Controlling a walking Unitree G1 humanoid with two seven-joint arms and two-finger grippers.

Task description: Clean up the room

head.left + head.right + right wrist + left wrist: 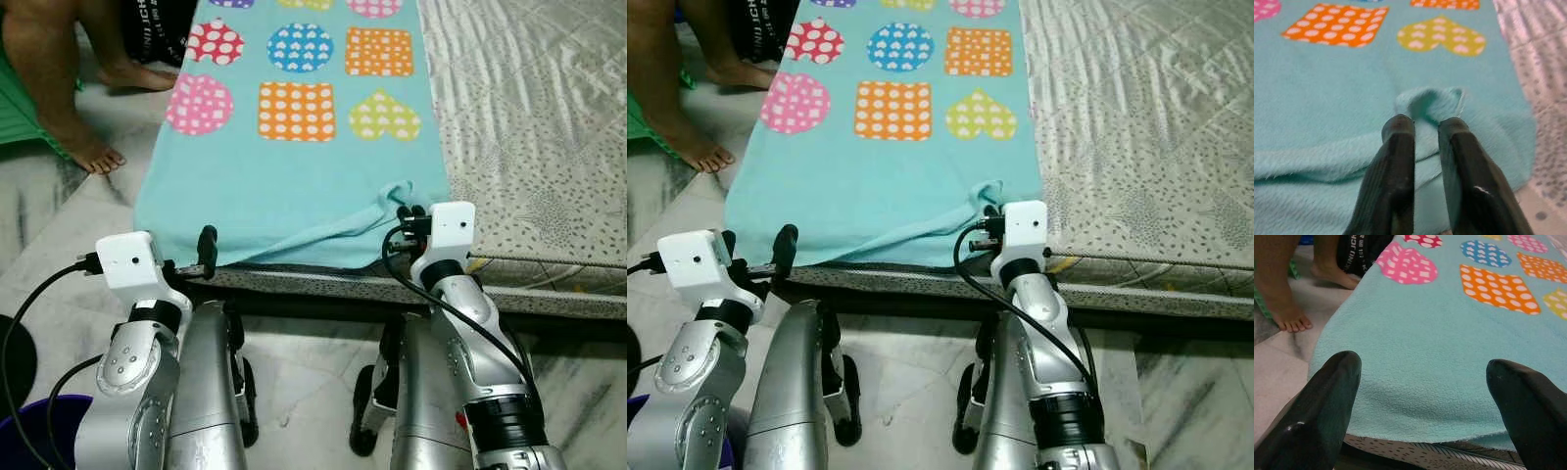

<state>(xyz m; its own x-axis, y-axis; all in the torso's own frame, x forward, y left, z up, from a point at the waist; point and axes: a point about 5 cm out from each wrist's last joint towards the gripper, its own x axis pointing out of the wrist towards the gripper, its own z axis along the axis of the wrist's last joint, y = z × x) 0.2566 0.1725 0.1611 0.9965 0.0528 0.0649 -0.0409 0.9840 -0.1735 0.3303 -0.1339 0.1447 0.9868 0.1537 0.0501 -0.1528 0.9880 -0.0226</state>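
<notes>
Blanket [294,186]: turquoise fleece, polka-dotted pink, orange, blue, yellow shapes. Mattress [529,127]: grey-white, quilted, speckled. Floor [59,245]: pale marble, grey veining.

A turquoise fleece blanket [294,176], printed with polka-dotted pink, orange, blue and yellow hearts and squares, lies spread flat along the left side of the bed [529,127]. Its near edge hangs just over the mattress edge, and its near right corner is folded back and bunched up.
</notes>
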